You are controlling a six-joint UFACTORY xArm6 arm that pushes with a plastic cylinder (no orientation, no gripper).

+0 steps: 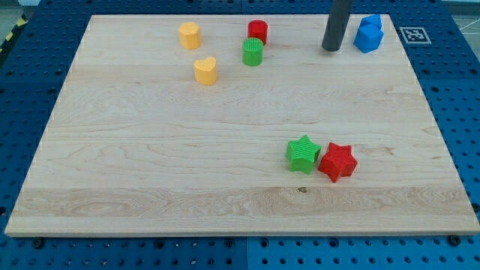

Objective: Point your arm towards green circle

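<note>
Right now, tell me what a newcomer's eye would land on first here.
My tip stands at the view's top right, just left of the blue block. The green star and red star touch at lower right. The green circle sits below the red cylinder, top centre.

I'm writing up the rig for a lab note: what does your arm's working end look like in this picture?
Only a straight, round rod shows, dark grey to nearly black, smooth and plain, coming in from the view's top edge. My tip is blunt and about as wide as the shaft. No cables, markings or labels are visible on it, and the arm above it is out of frame.
</note>
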